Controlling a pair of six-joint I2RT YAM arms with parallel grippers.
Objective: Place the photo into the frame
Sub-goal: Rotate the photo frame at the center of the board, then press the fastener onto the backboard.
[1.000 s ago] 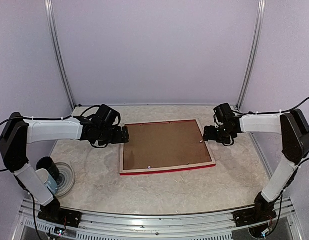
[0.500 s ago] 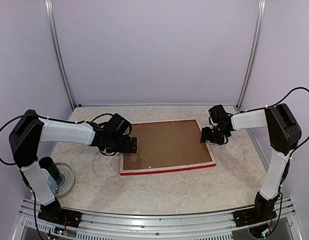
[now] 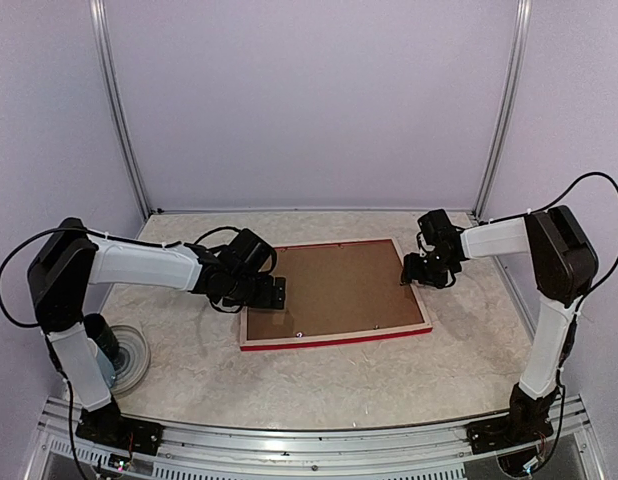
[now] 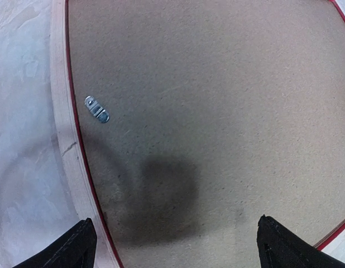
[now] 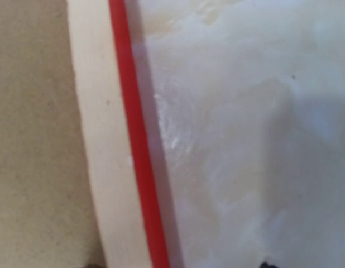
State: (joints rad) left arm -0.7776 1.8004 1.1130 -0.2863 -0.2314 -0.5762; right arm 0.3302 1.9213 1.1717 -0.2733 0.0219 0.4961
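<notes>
So the frame [image 3: 334, 338] is laid face down on the desk [image 3: 319, 385], pale wood up, with a brown backing board [image 3: 329, 285] sat inside it. The photo isn't shown in any view, so whether it's already under that board can't be told.

The left jaws are spread wide and hung right over the left edge of the frame [image 4: 65, 139]. A little metal clip [image 4: 96, 109] is fixed to the board just ahead of them. The right jaws are parked at the opposite edge of the frame [image 5: 105, 167], with bare desk just beside. They're part open there, though the tips are barely shown.

Looks like the frame is being taken by the right side, while the left jaws move over the board. The thin edge should be gripped squarely and evenly so nothing gets twisted and the board isn't popped out.
</notes>
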